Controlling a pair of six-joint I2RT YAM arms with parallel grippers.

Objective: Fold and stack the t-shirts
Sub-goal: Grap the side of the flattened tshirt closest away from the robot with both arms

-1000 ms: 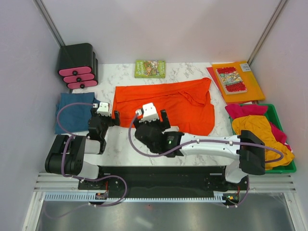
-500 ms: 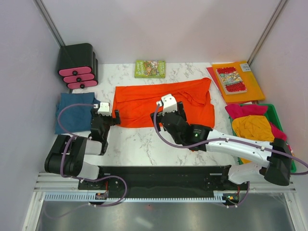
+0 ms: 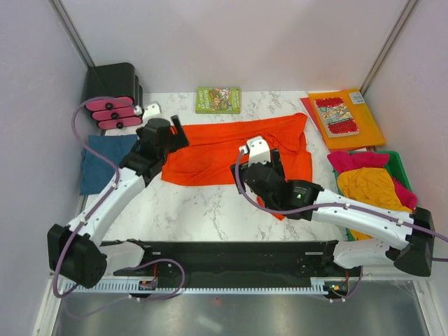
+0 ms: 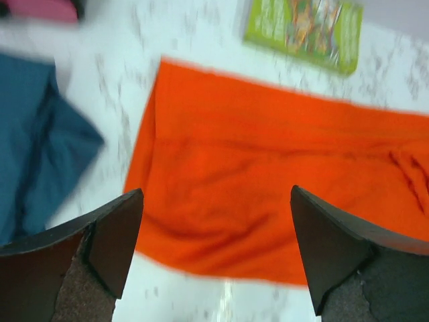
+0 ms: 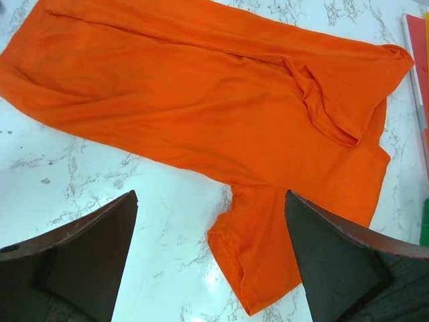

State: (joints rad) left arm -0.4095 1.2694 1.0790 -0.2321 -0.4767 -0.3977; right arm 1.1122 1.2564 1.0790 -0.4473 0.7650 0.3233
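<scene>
Orange-red t-shirt (image 3: 224, 147) is lying unfolded, teal-blue t-shirt (image 3: 101, 164) looking folded at left, mustard and pink t-shirts (image 3: 371, 185) waiting in the green bin (image 3: 397, 159); left hand (image 4: 216, 194) and right hand (image 5: 209, 194) are hovering wide, empty.

Left hand (image 4: 216, 193) and right hand (image 5: 209, 194) agape

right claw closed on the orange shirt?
No, the right claw stands wide open above the orange t-shirt, which lies loose below it.
</scene>
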